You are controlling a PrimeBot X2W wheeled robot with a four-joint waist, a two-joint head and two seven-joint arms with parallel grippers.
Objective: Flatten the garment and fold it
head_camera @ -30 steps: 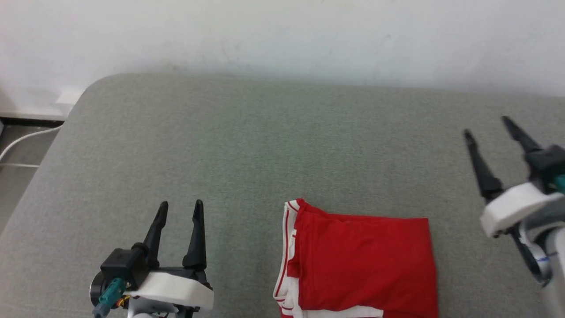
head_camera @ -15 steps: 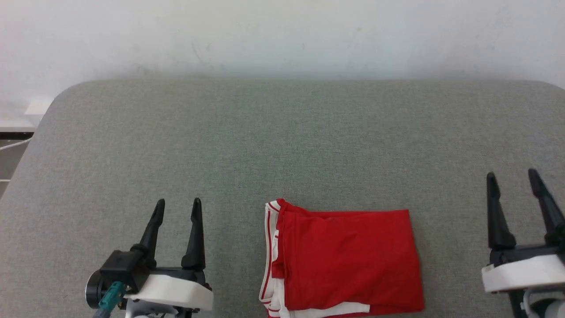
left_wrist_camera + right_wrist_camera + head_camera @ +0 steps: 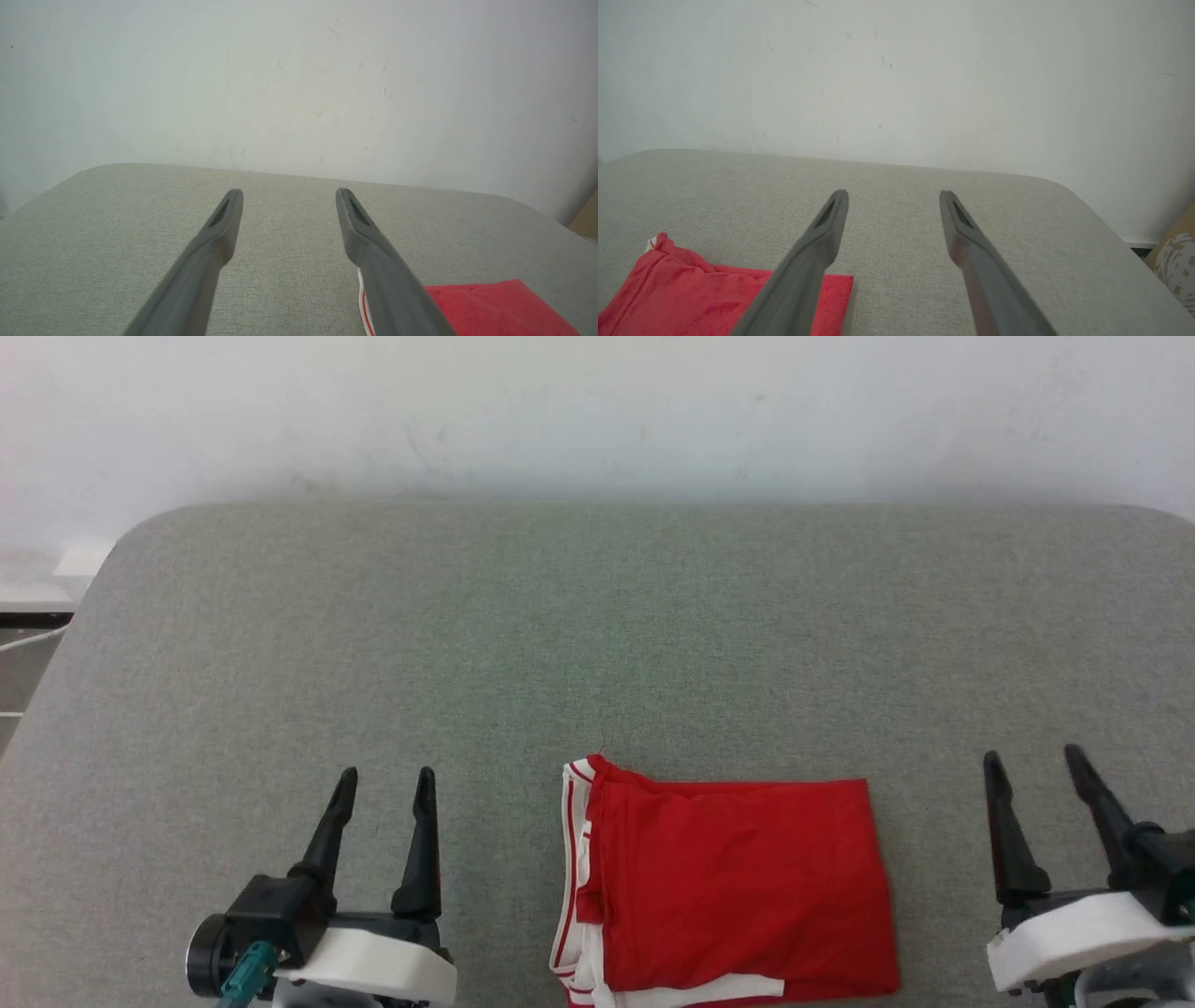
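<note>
On the bench (image 3: 597, 616), the garment (image 3: 738, 887) stays put; the right gripper (image 3: 1033, 754) sits lower than before, the left gripper (image 3: 387, 773) about as high as before, both with jaws open; the garment's near edge is cropped.

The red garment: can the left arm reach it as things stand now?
Probably yes. The left tool stands open beside the garment, on its white-trimmed side, and bare grey surface lies between them.
</note>
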